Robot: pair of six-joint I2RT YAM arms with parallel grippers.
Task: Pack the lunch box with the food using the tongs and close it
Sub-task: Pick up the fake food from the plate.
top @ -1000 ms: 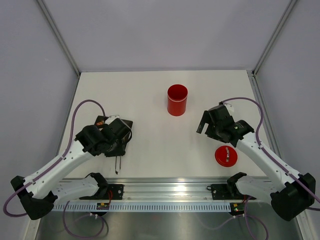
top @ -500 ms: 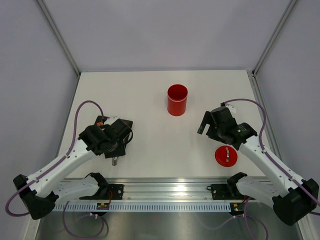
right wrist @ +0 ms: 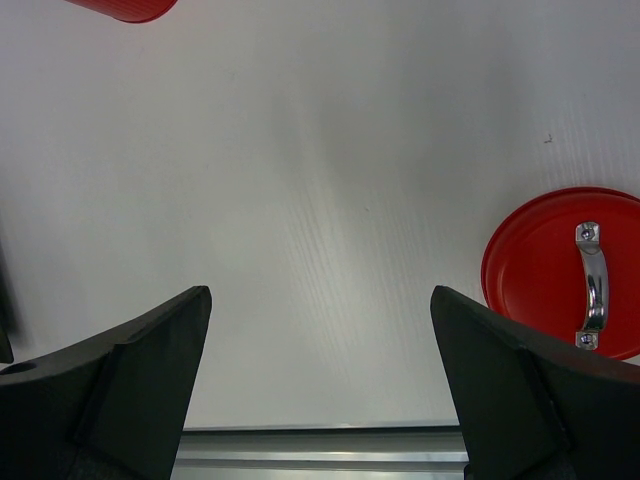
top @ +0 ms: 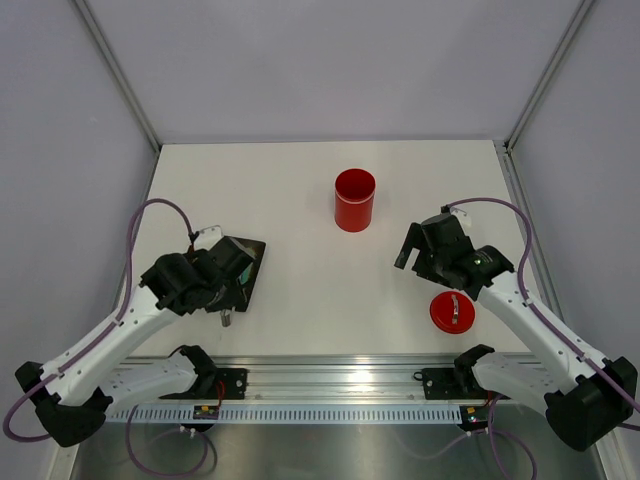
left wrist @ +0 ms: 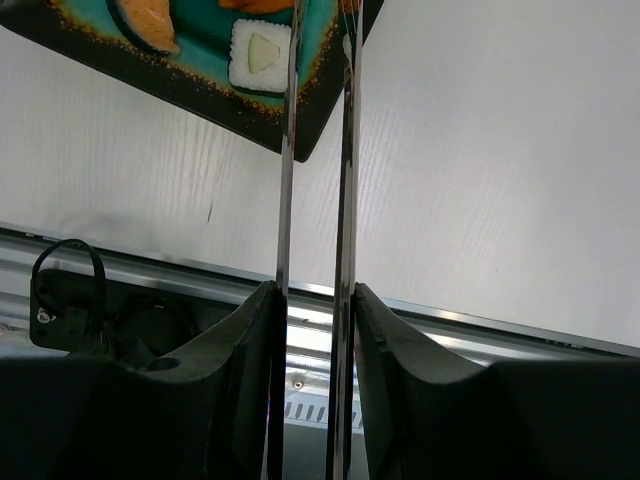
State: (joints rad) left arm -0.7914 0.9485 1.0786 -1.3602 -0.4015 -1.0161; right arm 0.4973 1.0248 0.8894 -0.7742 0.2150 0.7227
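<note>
Left gripper (left wrist: 312,300) fingers pinch the slim silvery metal tongs (left wrist: 347,180) from both sides, with the two strips squeezed partway and a narrow gap between them. The tongs' long axis runs straight out from the fingers to the near corner of the black square tray with teal mat (left wrist: 215,110). The tips pass out of the wrist view's top, so contact with food can't be told. A white rice roll with green centre (left wrist: 258,55) sits on the mat just beside one strip, and an orange piece (left wrist: 150,20) lies further along. The tray is at the table's left side. The glossy red cylindrical lunch box (top: 354,200) stands open, well apart, mid-table toward the far edge. The left arm is the nearer to the food. Right gripper (right wrist: 320,300) fingers are spread wide and empty over bare table. The flat round red lid with silver handle (right wrist: 565,270) lies near it by the table's near edge. Judged next: nip the roll, then swing toward the far right.
</note>
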